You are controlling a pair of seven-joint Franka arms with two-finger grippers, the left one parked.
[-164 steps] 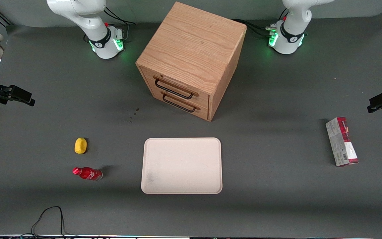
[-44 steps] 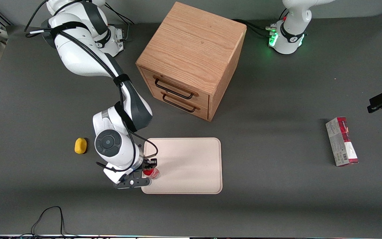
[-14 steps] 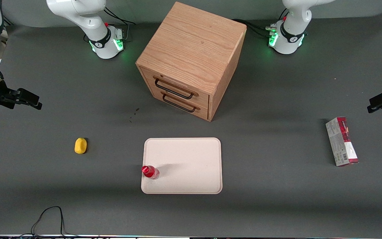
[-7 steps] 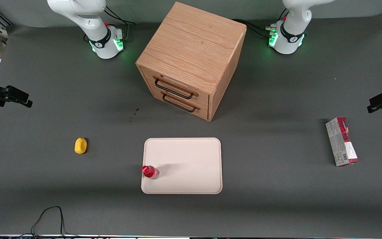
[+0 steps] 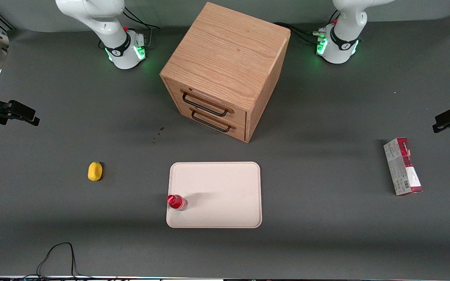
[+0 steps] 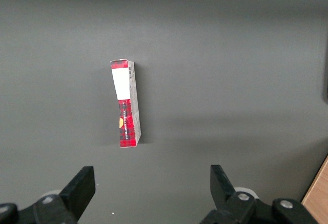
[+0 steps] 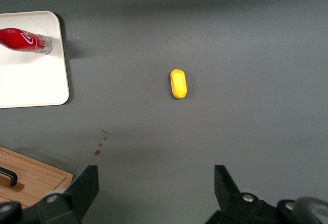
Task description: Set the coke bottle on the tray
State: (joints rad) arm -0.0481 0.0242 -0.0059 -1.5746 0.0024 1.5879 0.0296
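The small red coke bottle (image 5: pixel 177 202) stands upright on the pale beige tray (image 5: pixel 225 187), at the tray's corner nearest the front camera on the working arm's side. It also shows in the right wrist view (image 7: pixel 23 40), on the tray (image 7: pixel 31 80). My gripper (image 5: pixel 24 115) is raised at the working arm's end of the table, far from the bottle. In the right wrist view the gripper (image 7: pixel 154 193) is open and empty, with bare table between its fingers (image 7: pixel 84 188).
A yellow lump (image 5: pixel 95 171) lies on the table toward the working arm's end, also in the right wrist view (image 7: pixel 178 84). The wooden drawer cabinet (image 5: pixel 225 70) stands farther from the camera than the tray. A red-and-grey carton (image 5: pixel 402 166) lies toward the parked arm's end.
The bottle went from lying on the table to standing on the tray. My gripper let go and withdrew to the working arm's end; in the last second it only shifted slightly.
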